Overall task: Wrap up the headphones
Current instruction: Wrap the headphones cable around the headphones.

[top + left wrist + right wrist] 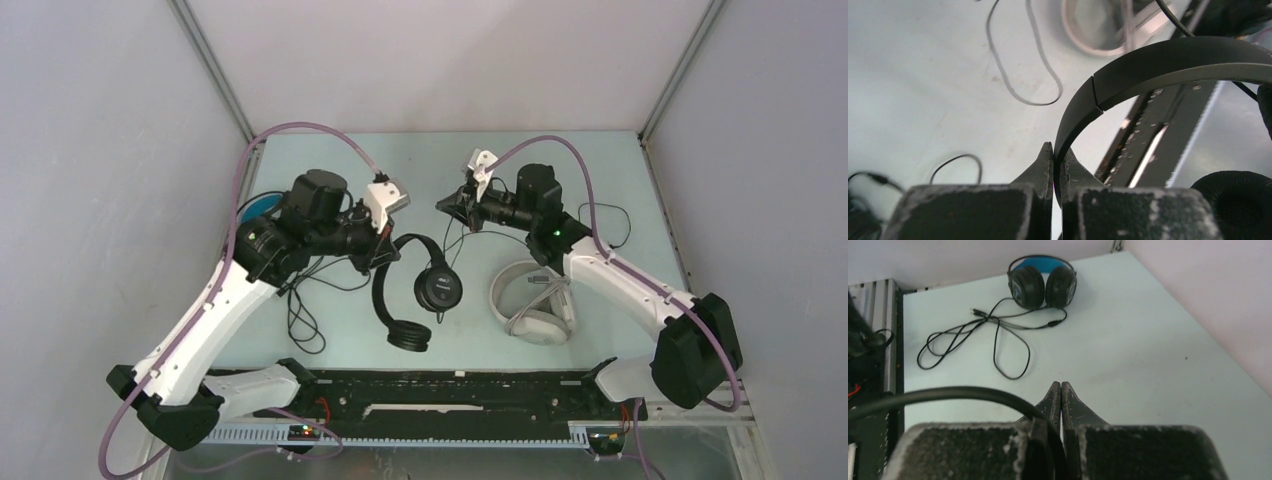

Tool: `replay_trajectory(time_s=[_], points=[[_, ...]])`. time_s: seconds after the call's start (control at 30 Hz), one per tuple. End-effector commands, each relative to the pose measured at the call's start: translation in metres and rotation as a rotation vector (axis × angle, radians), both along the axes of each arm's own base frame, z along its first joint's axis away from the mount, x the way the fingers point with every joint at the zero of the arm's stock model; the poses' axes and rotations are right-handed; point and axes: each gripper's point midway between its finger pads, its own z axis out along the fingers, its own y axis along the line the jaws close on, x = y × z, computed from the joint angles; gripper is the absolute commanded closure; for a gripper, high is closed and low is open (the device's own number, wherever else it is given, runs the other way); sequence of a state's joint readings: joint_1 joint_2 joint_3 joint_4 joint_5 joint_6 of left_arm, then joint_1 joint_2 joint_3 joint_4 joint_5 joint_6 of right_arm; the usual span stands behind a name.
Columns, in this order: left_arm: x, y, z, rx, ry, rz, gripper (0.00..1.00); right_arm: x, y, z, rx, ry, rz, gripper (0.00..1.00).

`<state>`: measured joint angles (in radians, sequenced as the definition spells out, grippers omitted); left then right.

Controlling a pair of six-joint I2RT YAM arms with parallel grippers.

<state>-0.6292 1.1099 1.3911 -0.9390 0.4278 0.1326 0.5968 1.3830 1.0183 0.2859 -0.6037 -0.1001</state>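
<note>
The small thin black on-ear headset (425, 290) hangs mid-table, its headband (1173, 60) clamped between the shut jaws of my left gripper (388, 255), as the left wrist view (1057, 150) shows. One ear pad (1238, 200) shows at the lower right. My right gripper (441, 204) is shut on this headset's thin black cable (973, 395), which runs into the jaws (1061, 387). The white over-ear headset (530, 300) lies right of centre, under my right arm. The bulky black headset with blue lining (1042, 285) lies at the far left, half hidden behind my left arm (262, 203).
The bulky headset's cable (998, 335) (300, 310) lies in loose loops on the table (420, 160), also under my left arm. A black rail (450, 385) runs along the near edge. Enclosure walls stand close on three sides.
</note>
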Motion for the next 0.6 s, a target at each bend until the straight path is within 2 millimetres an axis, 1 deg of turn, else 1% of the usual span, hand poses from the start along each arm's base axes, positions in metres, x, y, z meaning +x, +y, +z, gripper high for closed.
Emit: replay_trajectory(time_s=[0.0, 0.1, 0.17, 0.27, 0.33, 0.43, 0.47, 0.5, 0.53, 0.57], points=[[0.020, 0.027, -0.021, 0.204, -0.128, 0.086, 1.00, -0.016, -0.011, 0.010, -0.088, 0.038, 0.018, 1.00], [0.025, 0.032, -0.037, 0.283, -0.147, 0.093, 1.00, -0.027, -0.012, 0.003, -0.141, 0.112, 0.041, 1.00], [0.023, 0.029, -0.044, 0.287, -0.146, 0.068, 1.00, -0.032, -0.009, 0.000, -0.174, 0.145, 0.060, 1.00], [0.025, 0.028, -0.049, 0.273, -0.161, 0.076, 1.00, -0.039, -0.003, -0.003, -0.225, 0.175, 0.080, 1.00], [0.031, 0.032, -0.056, 0.297, -0.163, 0.113, 1.00, -0.040, 0.000, 0.003, -0.236, 0.196, 0.079, 1.00], [0.040, 0.044, -0.065, 0.379, -0.149, 0.176, 1.00, -0.043, 0.004, 0.009, -0.251, 0.253, 0.082, 1.00], [0.043, 0.047, -0.067, 0.404, -0.146, 0.198, 1.00, -0.046, 0.006, 0.012, -0.256, 0.270, 0.088, 1.00], [0.047, 0.052, -0.069, 0.427, -0.146, 0.231, 1.00, -0.049, 0.008, 0.010, -0.269, 0.307, 0.098, 1.00], [0.049, 0.055, -0.070, 0.441, -0.139, 0.254, 1.00, -0.053, 0.009, 0.014, -0.272, 0.324, 0.107, 1.00], [0.051, 0.056, -0.072, 0.450, -0.135, 0.271, 1.00, -0.055, 0.013, 0.014, -0.278, 0.355, 0.119, 1.00]])
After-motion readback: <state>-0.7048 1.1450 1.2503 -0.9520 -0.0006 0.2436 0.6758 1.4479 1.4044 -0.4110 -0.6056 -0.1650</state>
